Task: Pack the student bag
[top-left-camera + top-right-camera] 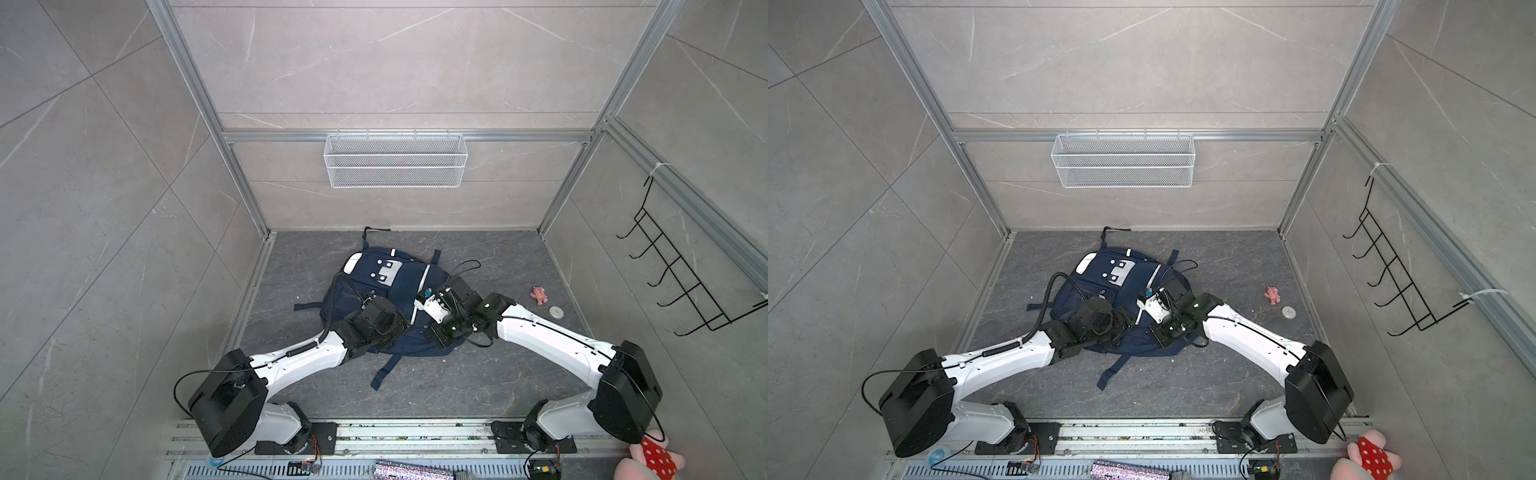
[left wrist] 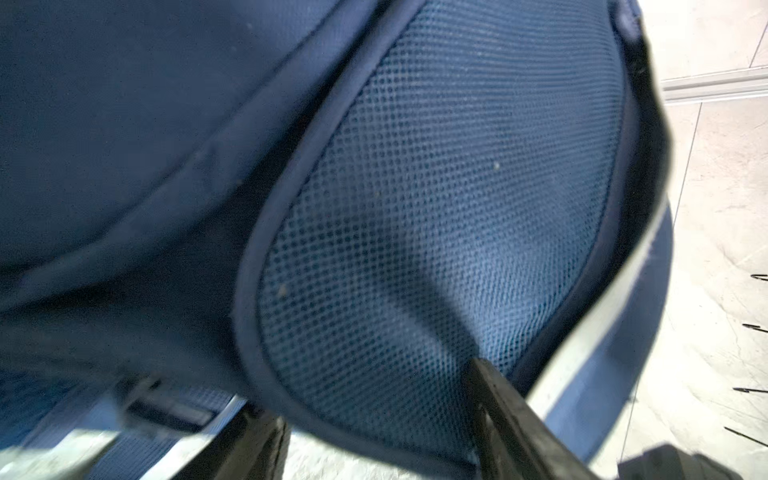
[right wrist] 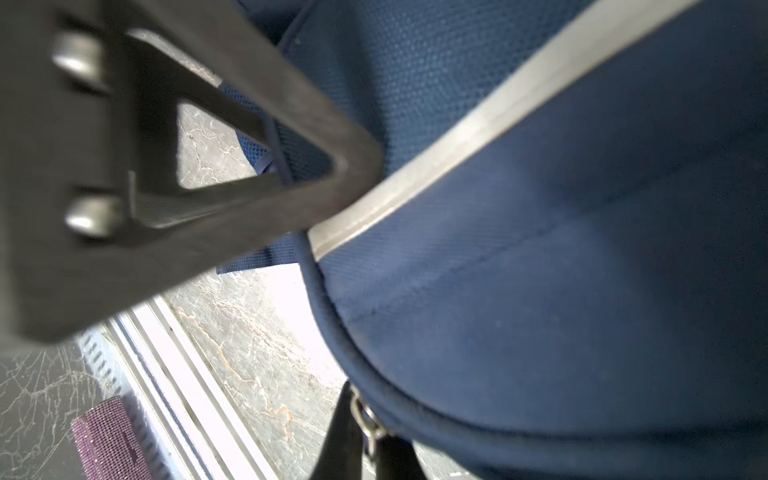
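The student bag [image 1: 401, 286] [image 1: 1133, 282], navy with white stripes and grey front patches, lies flat on the dark floor in both top views. My left gripper [image 2: 374, 432] is open, and its two black fingers [image 2: 503, 415] stand either side of the bag's blue mesh side pocket [image 2: 436, 208]. My right gripper [image 3: 370, 444] is shut on a metal zip pull [image 3: 365, 415] at the bag's piped edge. One left finger [image 3: 257, 124] shows in the right wrist view, against a white stripe [image 3: 478, 124]. From above, both wrists [image 1: 374, 320] [image 1: 449, 326] cover the fingertips.
A small pink toy [image 1: 539, 295] and a white round disc [image 1: 556, 311] lie on the floor right of the bag. A wire basket [image 1: 395, 160] hangs on the back wall and a black hook rack [image 1: 681, 274] on the right wall. A purple glitter case [image 3: 112, 440] lies by the front rail.
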{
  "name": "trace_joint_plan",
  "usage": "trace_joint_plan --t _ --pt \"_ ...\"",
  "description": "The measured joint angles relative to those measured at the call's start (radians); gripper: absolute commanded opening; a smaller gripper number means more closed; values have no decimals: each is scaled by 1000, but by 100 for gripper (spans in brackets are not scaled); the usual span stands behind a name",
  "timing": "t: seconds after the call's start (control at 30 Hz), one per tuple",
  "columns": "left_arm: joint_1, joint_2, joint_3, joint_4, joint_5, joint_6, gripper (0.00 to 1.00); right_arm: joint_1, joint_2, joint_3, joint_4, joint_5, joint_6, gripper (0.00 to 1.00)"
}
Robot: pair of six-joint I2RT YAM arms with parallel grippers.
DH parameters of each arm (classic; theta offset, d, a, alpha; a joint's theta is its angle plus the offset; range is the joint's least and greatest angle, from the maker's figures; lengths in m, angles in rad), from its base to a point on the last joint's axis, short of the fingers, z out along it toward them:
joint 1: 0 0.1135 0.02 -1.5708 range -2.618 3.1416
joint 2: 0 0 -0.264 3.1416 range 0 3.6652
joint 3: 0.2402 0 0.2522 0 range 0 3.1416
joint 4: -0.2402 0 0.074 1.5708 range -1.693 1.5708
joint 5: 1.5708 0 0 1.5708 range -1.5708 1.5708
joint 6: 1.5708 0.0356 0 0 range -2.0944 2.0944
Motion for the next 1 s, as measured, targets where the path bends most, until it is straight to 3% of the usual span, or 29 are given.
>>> trace_joint_plan --t 0.07,0.1,0.13,0.2,0.43,0.63,1.0 --pt "-3 14 -9 36 -4 -11 50 0 0 -1 0 5 3 0" --pt "-3 16 -13 48 -7 -17 39 0 0 -1 -1 8 3 0" --pt "-3 16 -21 66 -11 -26 21 0 0 -1 -3 11 3 0" --pt "-1 16 -37 105 -20 -42 2 0 0 -3 -9 19 3 0" --pt "-1 -11 -97 237 -10 -50 0 10 -34 -6 -83 40 5 0" --pt "23 -60 -124 244 35 -17 0 -22 -41 25 -163 48 34 0" --pt "202 -117 -115 132 235 211 0 -152 10 133 -262 71 32 0"
